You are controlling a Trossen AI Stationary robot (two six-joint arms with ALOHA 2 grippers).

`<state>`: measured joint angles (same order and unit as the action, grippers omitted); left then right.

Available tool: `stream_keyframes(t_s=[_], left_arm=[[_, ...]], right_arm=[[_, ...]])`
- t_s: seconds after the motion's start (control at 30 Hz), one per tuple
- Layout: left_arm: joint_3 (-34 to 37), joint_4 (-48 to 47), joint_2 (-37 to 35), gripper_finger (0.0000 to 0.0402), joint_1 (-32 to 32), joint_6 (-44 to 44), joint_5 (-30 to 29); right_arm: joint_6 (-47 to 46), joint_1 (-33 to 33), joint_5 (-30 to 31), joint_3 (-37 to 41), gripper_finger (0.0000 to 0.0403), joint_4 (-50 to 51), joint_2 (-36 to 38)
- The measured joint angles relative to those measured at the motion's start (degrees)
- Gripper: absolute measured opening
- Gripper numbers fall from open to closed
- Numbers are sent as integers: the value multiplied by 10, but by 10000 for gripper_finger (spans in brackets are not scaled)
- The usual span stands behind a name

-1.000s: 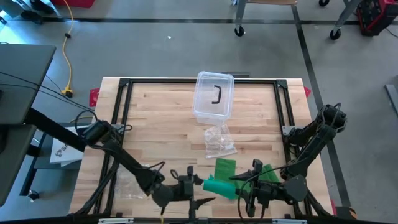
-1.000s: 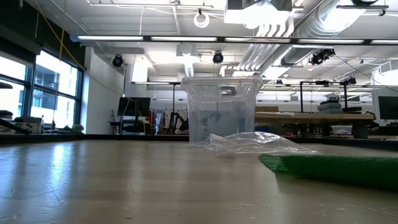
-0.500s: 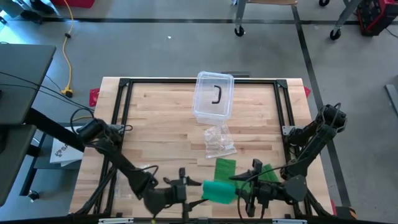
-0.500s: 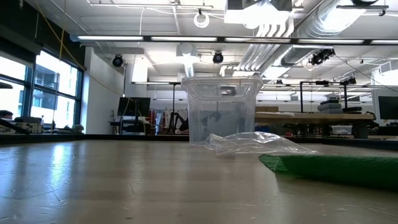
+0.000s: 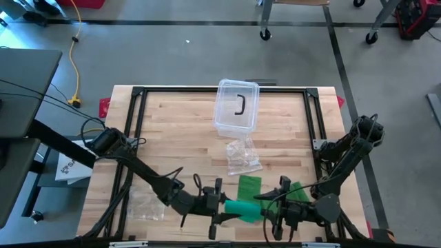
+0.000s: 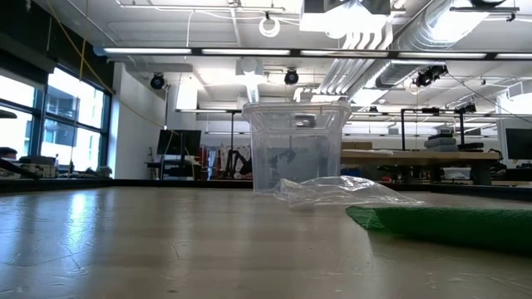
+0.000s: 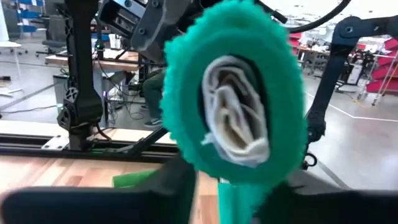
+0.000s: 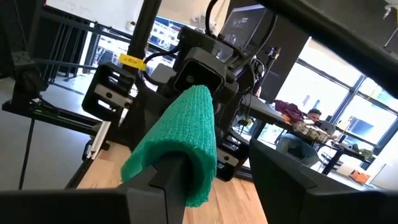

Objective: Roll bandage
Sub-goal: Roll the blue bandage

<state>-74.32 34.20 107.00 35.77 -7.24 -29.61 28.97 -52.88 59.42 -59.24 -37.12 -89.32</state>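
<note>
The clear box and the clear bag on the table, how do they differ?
The clear box stands upright and rigid near the table's far edge; the clear bag lies flat and crumpled, nearer the middle. The box has a dark curved handle on its lid; the bag's contents cannot be made out. Both are see-through plastic.

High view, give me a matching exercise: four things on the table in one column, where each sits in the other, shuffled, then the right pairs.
Things:
1. clear bin
2. crumpled plastic bag
3. green bandage roll
4. left gripper

Places:
A. between the two grippers, near edge
B. far edge, middle
C. at the roll's left end
D. just in front of the bin

Pairs: 1-B, 2-D, 3-A, 4-C
</note>
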Motion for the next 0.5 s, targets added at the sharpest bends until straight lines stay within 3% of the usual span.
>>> stream_keyframes(t_s=[0.1,0.5], left_arm=[[0,-2,0,19,5,-1,-12],[0,-11,19,1,17,-38,-39]], right_arm=[[0,0,0,0,154,-3,0],[90,-10,1,0,154,-110,0]])
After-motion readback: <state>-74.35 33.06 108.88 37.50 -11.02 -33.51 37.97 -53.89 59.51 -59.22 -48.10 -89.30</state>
